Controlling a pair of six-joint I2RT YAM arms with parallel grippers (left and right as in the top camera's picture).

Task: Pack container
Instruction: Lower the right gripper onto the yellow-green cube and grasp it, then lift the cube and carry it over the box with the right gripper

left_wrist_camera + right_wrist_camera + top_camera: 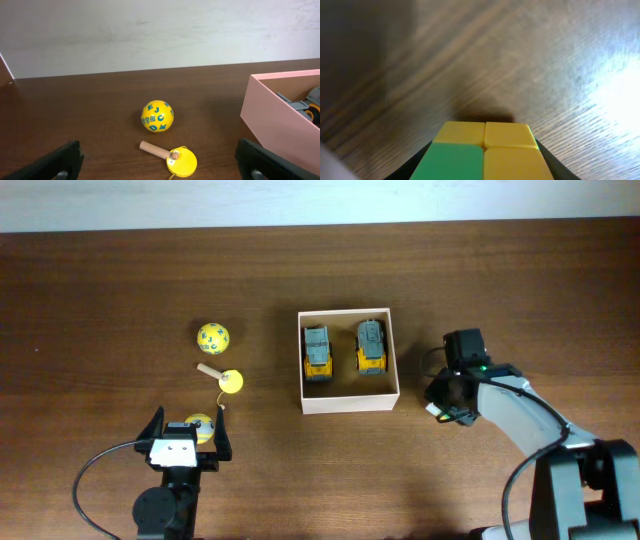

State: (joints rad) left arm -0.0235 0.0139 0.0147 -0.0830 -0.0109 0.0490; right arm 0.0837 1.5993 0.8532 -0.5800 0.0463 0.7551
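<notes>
Container (pixel 350 404) on counter (pixel 100 300), two toy trucks (pixel 317 352) inside.
Left end effector (pixel 188 432) spread wide, gripping nothing; right end effector (pixel 443 402) clamped on a yellow-green cube (pixel 485 150).

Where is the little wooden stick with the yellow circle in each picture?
Overhead: stick toy left of the container, just below the letter ball.
Left wrist: bottom middle, in front of that ball.
Right wrist: not in it; only a cube.
Shared landmark: the letter ball.
</notes>
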